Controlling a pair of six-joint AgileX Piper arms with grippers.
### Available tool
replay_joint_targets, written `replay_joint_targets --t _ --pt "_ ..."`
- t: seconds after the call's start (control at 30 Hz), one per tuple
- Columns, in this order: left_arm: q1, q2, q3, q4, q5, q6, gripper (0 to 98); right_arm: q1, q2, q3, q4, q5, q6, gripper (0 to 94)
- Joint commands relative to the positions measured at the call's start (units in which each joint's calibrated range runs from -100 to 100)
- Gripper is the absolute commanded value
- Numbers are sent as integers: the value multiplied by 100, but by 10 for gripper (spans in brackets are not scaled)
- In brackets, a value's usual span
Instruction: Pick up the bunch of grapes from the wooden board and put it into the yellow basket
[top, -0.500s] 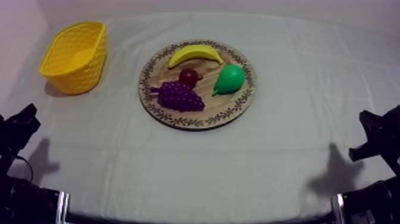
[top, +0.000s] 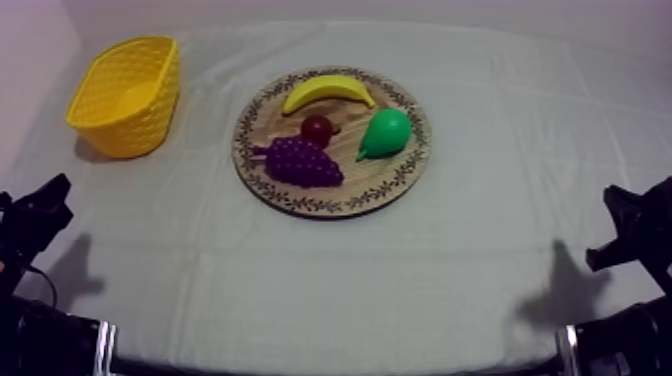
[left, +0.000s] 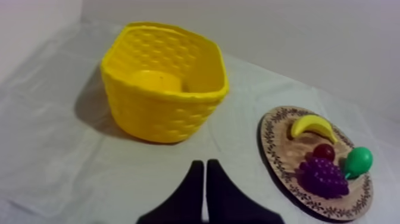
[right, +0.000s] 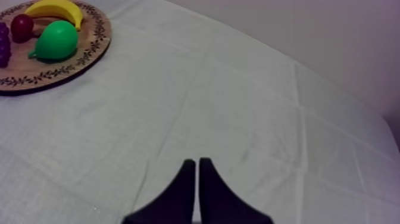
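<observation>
Lying on the round wooden board, just above ctr of the top-view frame, the bunch of grapes is a dark purple, knobbly cluster w/ a short stem tip pointing to frame left. It sits on the board's lower-left part, untouched by either of my arms. The small red fruit is just above it, the green pear just to its right, and the banana curves along the board's upper rim. All four fruits rest inside the patterned rim.

The yellow basket stands upright at upper left of the top view, well apart from the board, its dimpled walls and bare yellow floor open to the camera.

My left gripper sits low at the frame's lower left; per the left wrist cam, its black fingers are pressed together as a narrow wedge, grasping nothing and aimed btwn basket and board. My right gripper, low at lower right, is likewise clenched on nothing, over the grey-white cloth w/ the board off to the upper left.
</observation>
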Motion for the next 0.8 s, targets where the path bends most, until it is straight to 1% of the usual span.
replay_joint_targets --t 0.0,0.1,0.2,0.27,0.33,0.5,0.6,0.77 --pt "103 1 -73 -5 230 -6 1 -1 0 0 -1 -1 -5 3" --pt "234 70 -233 22 590 -67 1 -1 0 0 -1 -1 -5 3" --pt "393 416 -274 105 600 -262 0 -1 0 0 -1 -1 -3 3" --pt "477 714 -340 178 588 -487 0 -1 0 0 -1 -1 -4 3" --pt "554 1056 -556 221 729 -722 0 -1 0 0 -1 -1 -5 3" --pt "723 2138 -1461 257 1115 -1238 0 -1 0 0 -1 -1 -5 3" --pt "763 2846 -2201 285 1513 -1492 0 -1 0 0 -1 -1 -5 3" --pt "800 4083 -3617 454 2341 -2042 0 -1 0 0 -1 -1 -5 3"
